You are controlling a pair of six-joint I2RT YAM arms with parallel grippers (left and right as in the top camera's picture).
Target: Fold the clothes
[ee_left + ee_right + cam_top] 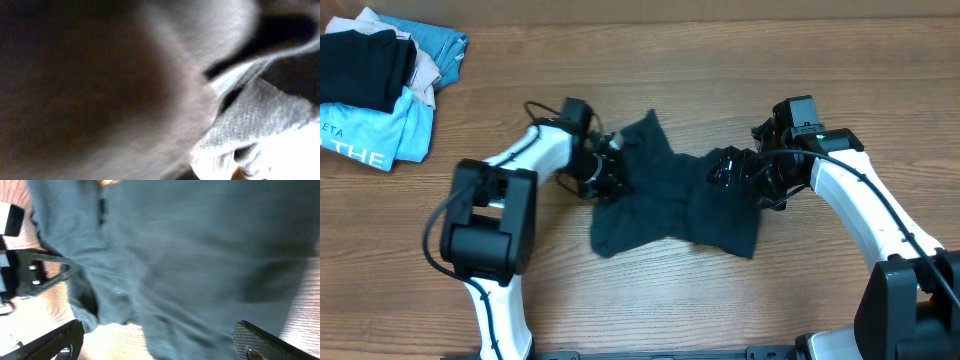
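At far left a soft heap of folded garments (380, 70) lies on the wood-grain desk (620, 310); the left pincer (610, 172) is clenched on the left edge of the clothes (670, 200), a limp, wrinkled navy-teal sprawl at mid-desk; the right pincer (722, 170) gapes wide over their right side, textured fingers (265, 340) apart.

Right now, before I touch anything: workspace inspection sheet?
surface: wooden table, no marks seen
job's things: dark garment, crumpled mid-table, not folded
clutter: clothes pile in the far left corner
grippers: left gripper, jaws shut on the garment's left edge; right gripper, jaws open over its right side
cables: black cable hangs in a loop, off the cloth
surroundings: nothing seen
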